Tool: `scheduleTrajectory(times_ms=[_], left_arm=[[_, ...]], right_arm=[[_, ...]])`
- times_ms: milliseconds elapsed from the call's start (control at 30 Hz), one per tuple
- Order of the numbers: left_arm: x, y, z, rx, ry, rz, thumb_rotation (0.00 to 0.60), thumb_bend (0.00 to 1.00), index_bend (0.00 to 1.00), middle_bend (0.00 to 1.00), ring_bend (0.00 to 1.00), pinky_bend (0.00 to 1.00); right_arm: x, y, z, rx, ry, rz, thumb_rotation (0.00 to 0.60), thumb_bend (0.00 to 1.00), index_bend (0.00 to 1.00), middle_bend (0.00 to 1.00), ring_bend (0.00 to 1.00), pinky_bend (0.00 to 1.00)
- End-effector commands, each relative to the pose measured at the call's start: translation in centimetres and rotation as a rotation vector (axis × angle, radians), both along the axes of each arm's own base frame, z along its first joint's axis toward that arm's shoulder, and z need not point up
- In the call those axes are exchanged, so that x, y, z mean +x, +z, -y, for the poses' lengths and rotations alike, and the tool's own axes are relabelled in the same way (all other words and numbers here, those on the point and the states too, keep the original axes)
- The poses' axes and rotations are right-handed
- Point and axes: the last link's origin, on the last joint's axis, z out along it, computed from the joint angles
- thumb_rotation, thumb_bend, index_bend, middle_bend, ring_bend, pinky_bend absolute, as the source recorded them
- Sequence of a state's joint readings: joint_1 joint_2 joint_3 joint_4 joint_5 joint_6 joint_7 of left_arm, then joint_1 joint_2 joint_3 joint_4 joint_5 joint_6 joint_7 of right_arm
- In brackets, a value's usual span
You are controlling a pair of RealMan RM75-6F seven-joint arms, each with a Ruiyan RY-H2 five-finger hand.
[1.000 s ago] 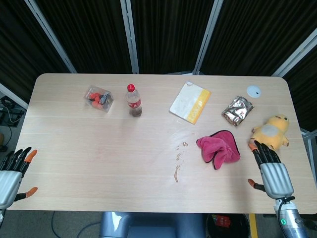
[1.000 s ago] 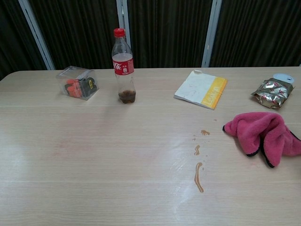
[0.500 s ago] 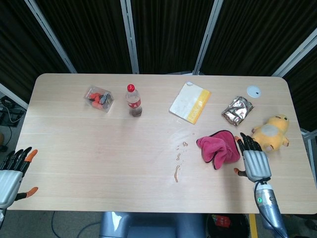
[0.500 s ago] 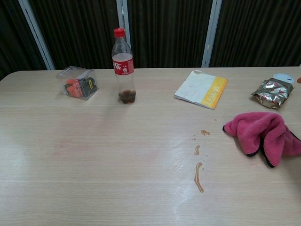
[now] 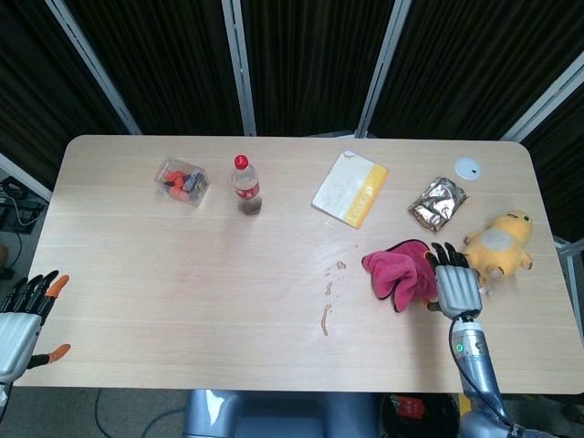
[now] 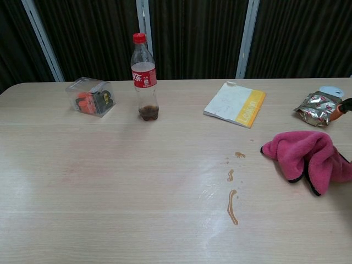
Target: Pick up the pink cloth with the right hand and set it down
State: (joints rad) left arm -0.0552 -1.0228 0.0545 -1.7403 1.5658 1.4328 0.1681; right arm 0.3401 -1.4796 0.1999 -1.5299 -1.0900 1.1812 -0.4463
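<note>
The pink cloth [image 5: 398, 272] [image 6: 306, 157] lies crumpled on the table, right of centre. In the head view my right hand [image 5: 453, 285] hovers at the cloth's right edge, palm down, fingers spread and pointing away from me, holding nothing. The chest view catches only one orange fingertip [image 6: 340, 109] at the right border. My left hand [image 5: 20, 321] hangs off the table's near-left corner, fingers apart and empty.
A yellow plush toy [image 5: 500, 241] sits just right of my right hand. Behind the cloth lie a foil snack bag [image 5: 438, 203], a white-and-yellow booklet [image 5: 350, 188] and a white lid [image 5: 468, 167]. A cola bottle [image 5: 245, 185] and clear box [image 5: 182, 181] stand far left. Brown spill [image 5: 326, 318] marks the middle.
My right hand has moved forward and left from the table's near-right edge to the cloth's right side. The left hand and the cloth have stayed put.
</note>
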Motion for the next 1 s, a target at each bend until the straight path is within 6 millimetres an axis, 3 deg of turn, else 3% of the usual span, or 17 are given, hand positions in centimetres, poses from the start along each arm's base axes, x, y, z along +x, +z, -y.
scheduleTrajectory(times_ms=[33,600,800,1000], left_arm=[[0.0,0.0,0.0,-0.002,0.002,0.001,0.6,0.0,0.0,0.0,0.0,0.0],[-0.1,-0.1,-0.1,-0.016,0.024,0.012,0.6,0.0,0.0,0.0,0.0,0.0],[-0.1,-0.1,-0.1,-0.016,0.029,0.013,0.6,0.0,0.0,0.0,0.0,0.0],[-0.2,-0.1,-0.1,-0.017,0.037,0.017,0.6,0.0,0.01,0.0,0.0,0.0]], right_arm=[[-0.3,-0.6,0.2,0.011,-0.011,-0.002,0.6,0.08,0.23,0.09,0.0,0.14],[0.4,-4.2,2.1,0.037,-0.016,0.009,0.6,0.08,0.2,0.1,0.0,0.15],[0.6,-4.9,2.7,0.037,-0.025,0.014,0.6,0.08,0.23,0.14,0.0,0.24],[0.4,-5.6,3.0,0.029,-0.022,0.007,0.6,0.16,0.37,0.23,0.11,0.42]])
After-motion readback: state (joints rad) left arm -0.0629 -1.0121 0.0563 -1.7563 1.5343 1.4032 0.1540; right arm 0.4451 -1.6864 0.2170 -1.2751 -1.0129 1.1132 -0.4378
